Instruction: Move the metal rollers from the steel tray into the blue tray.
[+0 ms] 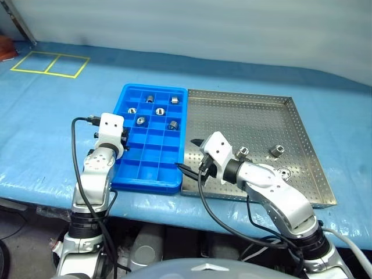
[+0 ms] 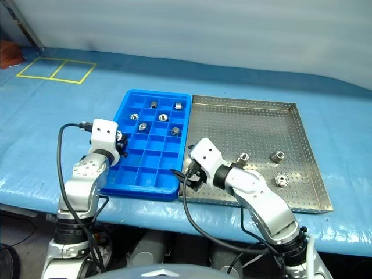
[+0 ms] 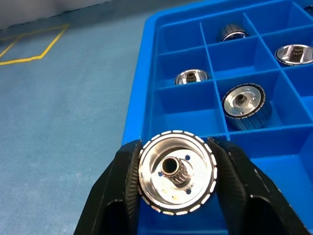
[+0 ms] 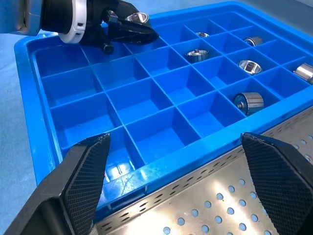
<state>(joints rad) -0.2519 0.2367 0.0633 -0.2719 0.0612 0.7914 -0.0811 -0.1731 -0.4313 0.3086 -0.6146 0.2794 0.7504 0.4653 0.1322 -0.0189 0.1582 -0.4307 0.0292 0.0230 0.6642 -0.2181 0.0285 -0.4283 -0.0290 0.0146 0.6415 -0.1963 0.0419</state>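
My left gripper [image 1: 125, 142] is shut on a metal roller [image 3: 176, 178] and hovers over the left rim of the blue tray [image 1: 152, 158]; it also shows across the tray in the right wrist view as the left gripper [image 4: 128, 27]. Several rollers [image 1: 160, 111] lie in the far compartments of the blue tray. Three rollers [image 1: 276, 150] rest on the steel tray [image 1: 244, 113], toward its near right part. My right gripper [image 4: 182, 169] stands open and empty over the seam between the two trays, near their front edge, pointing across the blue tray.
Both trays sit side by side on a table with a blue cover [image 1: 46, 133]. Yellow tape squares [image 1: 49, 63] mark the far left. The table's front edge [image 1: 35, 195] runs just below the trays. Black cables [image 1: 75, 157] loop from both wrists.
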